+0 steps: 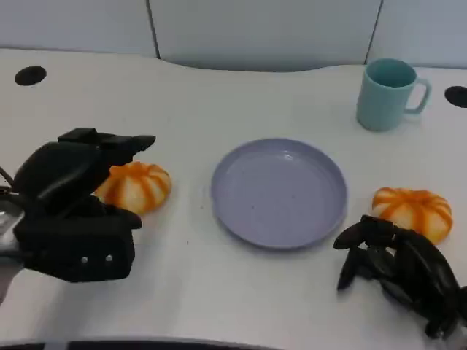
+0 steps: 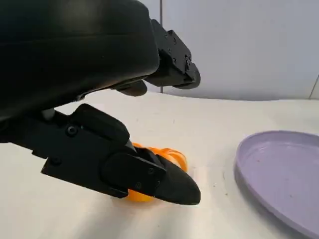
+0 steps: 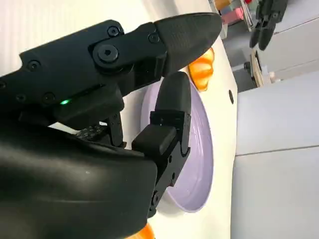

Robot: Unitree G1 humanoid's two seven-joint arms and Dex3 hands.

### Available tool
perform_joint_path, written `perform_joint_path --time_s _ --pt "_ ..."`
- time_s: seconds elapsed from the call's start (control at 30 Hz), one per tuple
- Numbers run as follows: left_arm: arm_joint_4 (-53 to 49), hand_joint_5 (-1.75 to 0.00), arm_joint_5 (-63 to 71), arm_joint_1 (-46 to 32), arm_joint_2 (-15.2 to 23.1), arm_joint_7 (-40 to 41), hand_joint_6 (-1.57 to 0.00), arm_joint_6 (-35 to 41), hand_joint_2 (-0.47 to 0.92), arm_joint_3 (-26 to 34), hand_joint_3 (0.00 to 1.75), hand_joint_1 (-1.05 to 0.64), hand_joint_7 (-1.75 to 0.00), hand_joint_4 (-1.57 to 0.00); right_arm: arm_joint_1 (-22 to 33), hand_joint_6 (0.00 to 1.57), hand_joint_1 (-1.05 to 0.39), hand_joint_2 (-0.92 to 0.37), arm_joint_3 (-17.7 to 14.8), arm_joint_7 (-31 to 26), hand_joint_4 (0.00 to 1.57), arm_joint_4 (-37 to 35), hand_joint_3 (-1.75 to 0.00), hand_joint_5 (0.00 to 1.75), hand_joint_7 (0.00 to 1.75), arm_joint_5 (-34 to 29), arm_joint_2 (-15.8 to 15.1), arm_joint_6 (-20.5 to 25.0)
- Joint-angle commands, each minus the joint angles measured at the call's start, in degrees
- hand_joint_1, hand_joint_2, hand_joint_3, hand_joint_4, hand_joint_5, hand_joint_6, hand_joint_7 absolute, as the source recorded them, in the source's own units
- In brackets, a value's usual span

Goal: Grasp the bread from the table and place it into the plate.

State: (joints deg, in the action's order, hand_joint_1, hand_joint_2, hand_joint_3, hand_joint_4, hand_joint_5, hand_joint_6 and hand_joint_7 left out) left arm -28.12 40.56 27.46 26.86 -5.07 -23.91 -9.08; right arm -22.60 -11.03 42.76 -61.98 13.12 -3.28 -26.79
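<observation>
Bread [image 1: 135, 187] lies at 3 o'clock of left hand [image 1: 73, 211], below its spread fingers, not gripped. Plate [image 1: 279, 193] sits centre. Right hand [image 1: 398, 270], fingers curled, empty, rests at 6 o'clock of second bread [image 1: 412, 210].

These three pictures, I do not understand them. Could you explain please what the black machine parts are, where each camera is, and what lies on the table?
They show a humanoid robot at a white table. The black parts are its left hand and right hand. One camera looks down from its head; the others sit at each wrist. On the table lie a purple plate, two orange-striped breads, the left bread and the right bread, and a teal mug. The left hand hovers open near the left bread; neither hand holds anything.
</observation>
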Motion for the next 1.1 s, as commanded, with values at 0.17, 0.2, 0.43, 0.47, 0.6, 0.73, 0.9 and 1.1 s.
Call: perform_joint_path --time_s 0.17,0.2,0.43,0.47,0.6,0.73,0.9,1.1 --pt "-11.2 -0.17 4.6 10.0 0.2 -0.8 -0.11 6.8 0.92 -8.8 0.06 -0.91 0.00 0.00 1.8 0.72 -0.51 -0.92 0.0 0.2 0.66 -0.6 -0.14 1.55 1.05 0.0 -0.3 1.9" --pt "-13.0 -0.15 5.3 11.2 -0.3 -0.5 -0.10 7.6 0.92 -10.0 0.06 -0.91 0.00 0.00 1.9 0.72 -0.52 -0.92 0.2 -0.1 0.66 -0.4 -0.14 1.55 1.05 -0.3 -0.4 1.6" --pt "-26.4 -0.15 6.2 18.1 -4.6 3.1 -0.11 10.4 0.91 -15.5 0.02 -0.90 -0.02 -0.01 2.8 0.73 -0.55 -0.92 0.8 -0.7 0.65 0.9 -0.16 1.58 1.06 -0.8 -0.4 0.4" --pt "-28.2 -0.15 6.1 19.1 -5.2 3.2 -0.11 10.8 0.91 -16.0 0.02 -0.90 -0.02 -0.01 2.8 0.72 -0.55 -0.92 0.7 -0.6 0.65 0.8 -0.16 1.58 1.06 -0.6 -0.3 0.4" --pt "-34.9 -0.17 6.0 22.3 -7.4 3.9 -0.12 12.1 0.91 -18.1 0.01 -0.91 -0.02 0.00 3.1 0.72 -0.54 -0.92 0.9 -0.4 0.65 1.4 -0.16 1.58 1.06 -0.5 -0.3 0.4" --pt "-39.3 -0.19 5.8 24.2 -9.1 4.7 -0.12 13.8 0.90 -19.5 0.00 -0.91 -0.02 0.00 3.5 0.71 -0.53 -0.92 1.0 -0.4 0.65 2.2 -0.16 1.58 1.07 -0.3 -0.2 0.9" --pt "-43.9 -0.21 6.3 26.1 -11.5 5.1 -0.11 17.3 0.90 -21.6 0.00 -0.91 -0.01 0.00 3.9 0.72 -0.53 -0.92 1.2 -0.7 0.65 1.9 -0.15 1.58 1.07 -0.6 -0.2 0.0" --pt "-46.5 -0.23 6.2 26.9 -12.9 5.8 -0.12 18.8 0.88 -23.7 0.00 -0.90 -0.02 0.00 4.4 0.72 -0.54 -0.92 1.2 -0.1 0.66 3.0 -0.16 1.60 1.06 0.0 0.0 0.8"
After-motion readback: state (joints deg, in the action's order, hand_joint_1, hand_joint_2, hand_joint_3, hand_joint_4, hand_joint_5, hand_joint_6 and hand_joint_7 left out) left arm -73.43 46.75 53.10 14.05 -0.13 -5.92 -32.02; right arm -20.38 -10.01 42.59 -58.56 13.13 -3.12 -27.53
